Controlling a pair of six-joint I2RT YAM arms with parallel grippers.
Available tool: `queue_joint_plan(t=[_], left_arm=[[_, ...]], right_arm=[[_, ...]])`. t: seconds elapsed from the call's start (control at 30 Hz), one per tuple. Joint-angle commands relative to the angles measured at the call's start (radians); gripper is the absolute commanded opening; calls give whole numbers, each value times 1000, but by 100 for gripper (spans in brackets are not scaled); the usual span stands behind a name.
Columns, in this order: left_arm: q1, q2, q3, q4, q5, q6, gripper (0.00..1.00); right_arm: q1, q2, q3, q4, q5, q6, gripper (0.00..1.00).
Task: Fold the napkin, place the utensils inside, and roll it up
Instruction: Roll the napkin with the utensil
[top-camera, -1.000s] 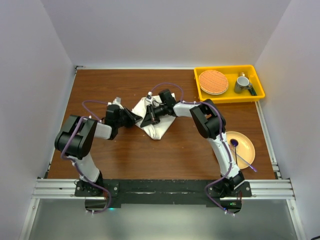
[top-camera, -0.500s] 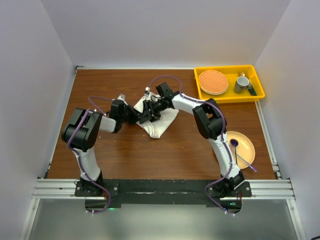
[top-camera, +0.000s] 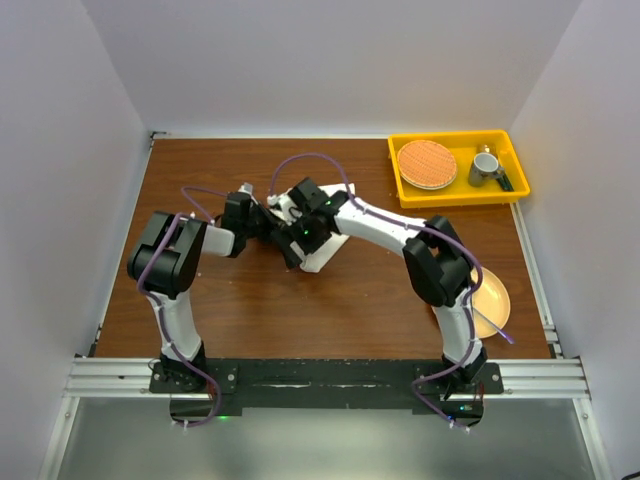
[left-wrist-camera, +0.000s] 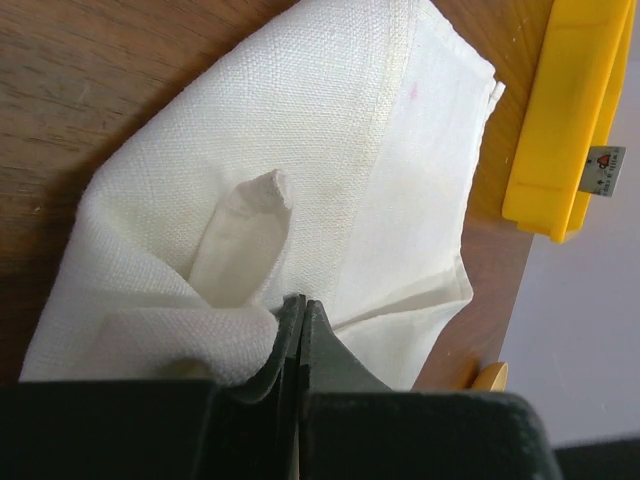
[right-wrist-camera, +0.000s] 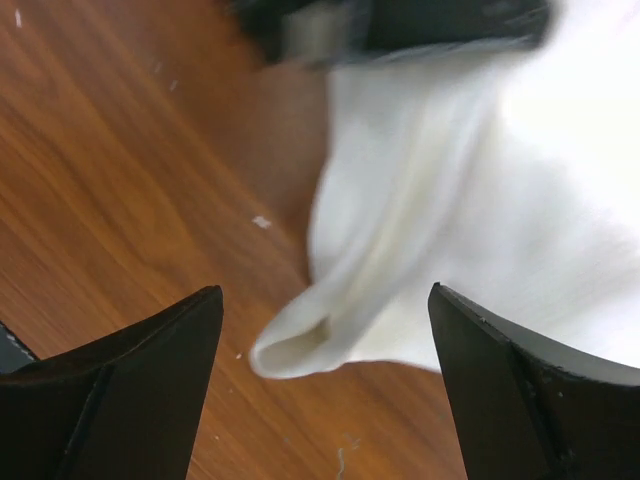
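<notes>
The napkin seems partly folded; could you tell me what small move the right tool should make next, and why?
Probably ease the right tool down and close on the curled edge of the napkin, which lies between its open jaws. The left tool is shut on a fold, so a second grip would let both arms straighten it.
</notes>
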Motion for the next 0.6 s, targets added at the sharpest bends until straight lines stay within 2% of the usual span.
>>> queue_joint_plan(t=[0.0,0.2,0.3,0.43,0.47,0.53,0.57], left_arm=[[10,63,-3,-209,-78,69,0],[11,61,8,-231,-74,77,0],[10,67,11,-235,-63,78,0],[10,70,19,-246,-60,86,0],[10,70,19,-251,-60,87,0],[10,70,23,-260,-63,92,0],[10,69,26,-263,-61,94,0]], right_arm=[[71,-56,-69,89,237,-21,90],[102,-36,-63,86,404,3,86],[100,-39,-76,80,465,17,75],[79,-58,-103,107,418,37,56],[68,-58,-106,106,400,55,46],[33,-59,-125,124,343,74,35],[22,-58,-132,126,328,89,23]])
